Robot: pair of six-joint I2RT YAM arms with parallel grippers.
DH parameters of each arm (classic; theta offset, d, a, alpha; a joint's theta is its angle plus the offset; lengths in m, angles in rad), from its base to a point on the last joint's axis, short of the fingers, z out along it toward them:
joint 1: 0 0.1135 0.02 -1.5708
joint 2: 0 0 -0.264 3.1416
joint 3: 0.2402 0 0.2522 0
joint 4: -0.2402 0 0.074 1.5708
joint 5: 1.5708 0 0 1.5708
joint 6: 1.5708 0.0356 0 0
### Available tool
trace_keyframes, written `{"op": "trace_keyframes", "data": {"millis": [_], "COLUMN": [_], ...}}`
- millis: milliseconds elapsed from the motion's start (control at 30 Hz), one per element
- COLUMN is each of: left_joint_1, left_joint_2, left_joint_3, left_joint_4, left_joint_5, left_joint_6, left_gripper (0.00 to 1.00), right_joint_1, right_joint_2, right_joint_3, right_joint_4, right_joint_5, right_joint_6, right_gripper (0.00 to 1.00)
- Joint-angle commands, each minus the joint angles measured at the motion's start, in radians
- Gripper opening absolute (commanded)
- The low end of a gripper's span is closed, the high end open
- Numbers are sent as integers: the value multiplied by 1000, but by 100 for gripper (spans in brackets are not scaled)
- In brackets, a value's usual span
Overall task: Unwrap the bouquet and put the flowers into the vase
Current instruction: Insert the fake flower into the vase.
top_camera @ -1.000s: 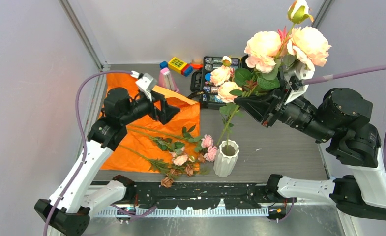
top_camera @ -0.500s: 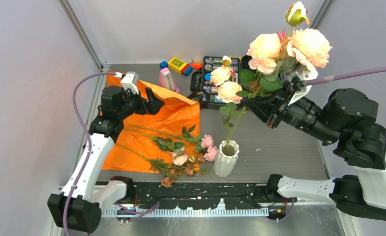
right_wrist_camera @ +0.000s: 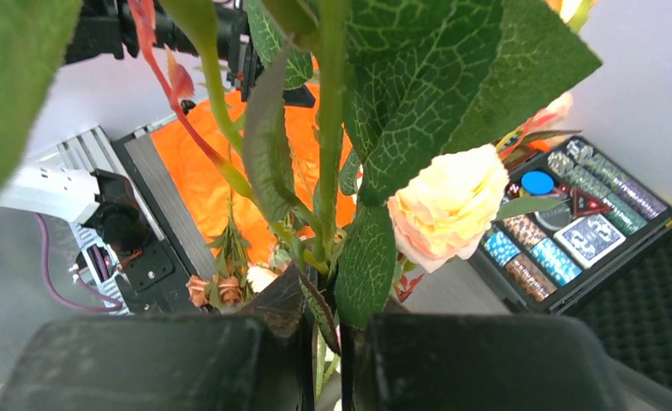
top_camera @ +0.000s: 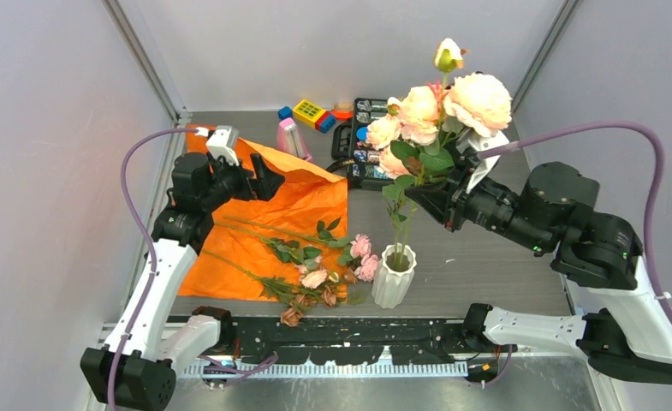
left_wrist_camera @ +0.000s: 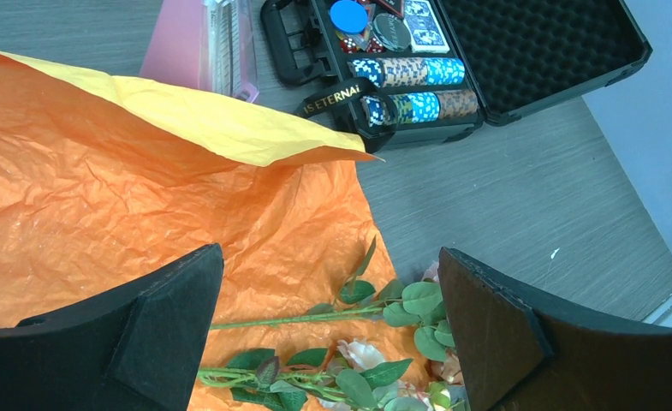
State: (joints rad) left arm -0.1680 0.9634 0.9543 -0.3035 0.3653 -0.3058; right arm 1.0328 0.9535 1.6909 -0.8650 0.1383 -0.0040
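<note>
The bouquet's orange paper (top_camera: 246, 231) lies spread flat on the left, with several loose flowers (top_camera: 315, 270) lying across it and their blooms toward the vase. The white ribbed vase (top_camera: 394, 278) stands at the front middle. My right gripper (top_camera: 431, 195) hovers above it, shut on the stems of a bunch of peach roses (top_camera: 452, 98). Their stem ends reach down into the vase mouth. In the right wrist view the jaws (right_wrist_camera: 328, 342) pinch green stems below a peach rose (right_wrist_camera: 448, 205). My left gripper (top_camera: 264, 181) hangs open and holds nothing over the paper (left_wrist_camera: 101, 197), above the stems (left_wrist_camera: 315, 318).
An open black case of poker chips (top_camera: 362, 141) sits at the back, a black ribbon (left_wrist_camera: 341, 96) by its corner. A pink metronome-shaped object (top_camera: 291, 139) and coloured blocks (top_camera: 311, 113) stand behind the paper. Frame posts and walls close in both sides.
My right arm has come down with the roses, pushing the stems lower toward the vase. The left arm drew back to the left, then stayed still.
</note>
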Motion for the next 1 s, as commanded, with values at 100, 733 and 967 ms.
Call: {"op": "trace_keyframes", "data": {"millis": [100, 733, 967], "left_joint_1": [4, 29, 39], "left_joint_2": [-33, -24, -13], "left_joint_3": [-14, -17, -21], "left_joint_4": [46, 52, 53], "left_joint_5": [-14, 0, 0], "left_joint_6": [23, 25, 22], "left_gripper": [100, 100, 100], "right_joint_1": [3, 4, 4], "right_joint_2": [-28, -146, -176], "right_joint_3": [-109, -382, -473], "right_joint_4": [126, 137, 147], "right_joint_5": [27, -20, -4], "right_joint_6": [70, 199, 220], "right_gripper": [0, 0, 0]}}
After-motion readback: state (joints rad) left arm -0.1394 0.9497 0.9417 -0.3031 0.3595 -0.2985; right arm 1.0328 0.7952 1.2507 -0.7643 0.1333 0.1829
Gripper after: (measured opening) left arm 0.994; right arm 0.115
